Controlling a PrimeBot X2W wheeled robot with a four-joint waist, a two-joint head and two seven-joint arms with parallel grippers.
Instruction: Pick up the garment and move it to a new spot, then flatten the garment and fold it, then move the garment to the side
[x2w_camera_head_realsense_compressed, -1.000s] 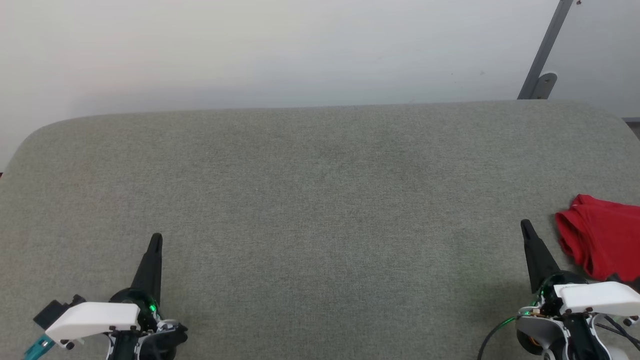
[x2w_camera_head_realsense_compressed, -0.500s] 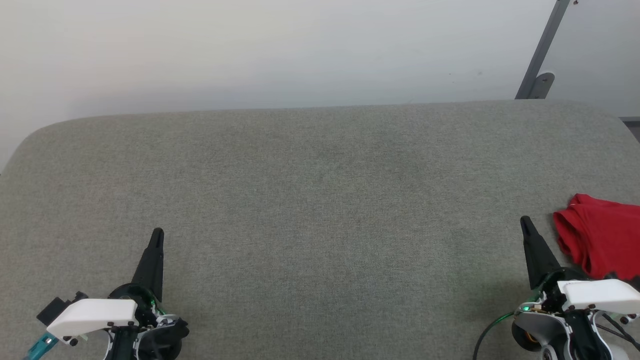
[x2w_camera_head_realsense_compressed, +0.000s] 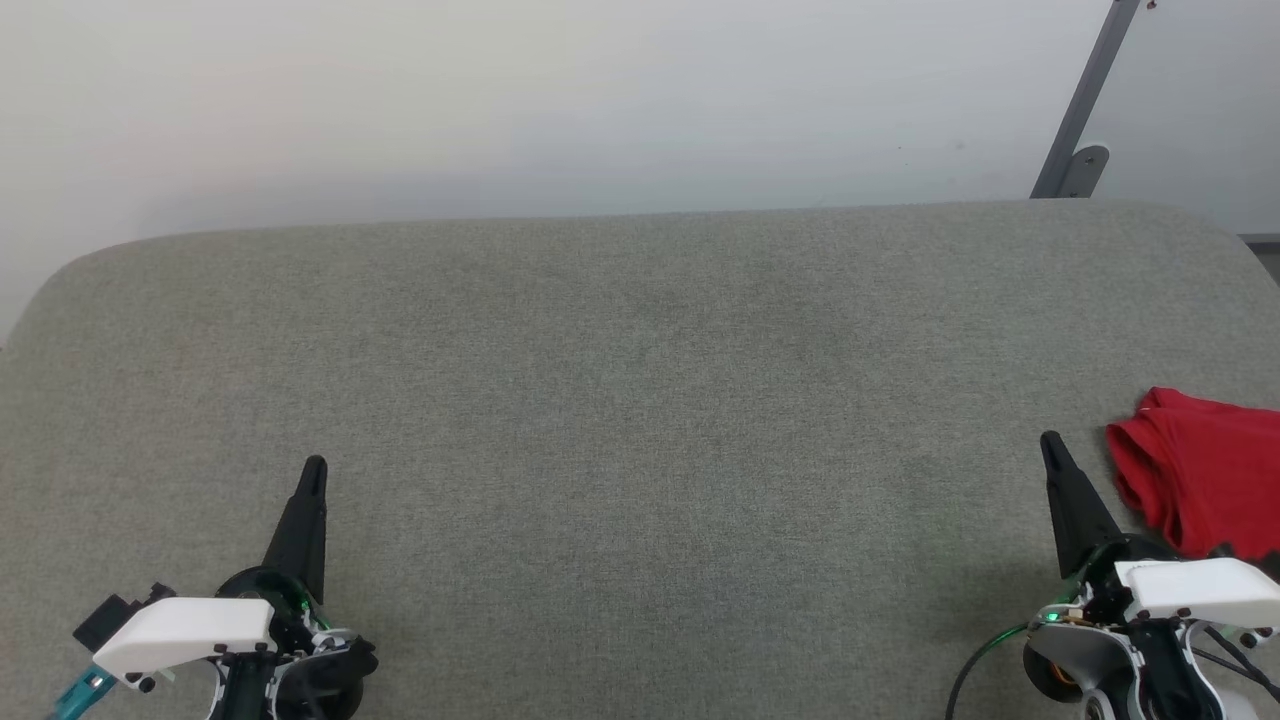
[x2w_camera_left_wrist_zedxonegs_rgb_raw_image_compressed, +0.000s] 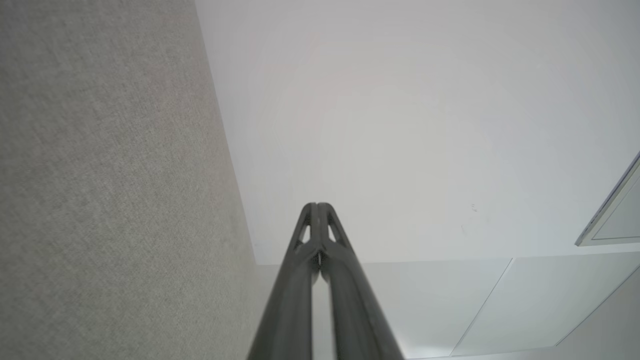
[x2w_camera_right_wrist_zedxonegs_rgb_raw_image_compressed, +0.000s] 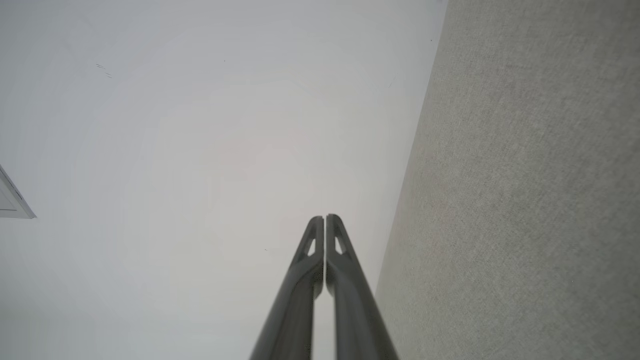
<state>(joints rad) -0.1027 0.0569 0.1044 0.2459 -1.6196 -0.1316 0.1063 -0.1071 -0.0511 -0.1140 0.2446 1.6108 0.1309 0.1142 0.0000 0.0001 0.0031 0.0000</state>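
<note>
Both our left gripper (x2w_camera_head_realsense_compressed: 313, 468), at 7 o'clock, and our right gripper (x2w_camera_head_realsense_compressed: 1050, 443), at 4 o'clock, are pressed together, empty. Wrist views give us pale wall (x2w_camera_left_wrist_zedxonegs_rgb_raw_image_compressed: 400, 125); the head view adds the red garment (x2w_camera_head_realsense_compressed: 1200, 490), bunched at 3 o'clock on the grey fabric surface (x2w_camera_head_realsense_compressed: 640, 400).

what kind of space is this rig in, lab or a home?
Most likely a lab or test room rather than a home: a wide table covered in grey fabric stands against a bare white wall, a grey metal strut is fixed at the far right, and a red garment lies bunched near the table's right edge.
</note>
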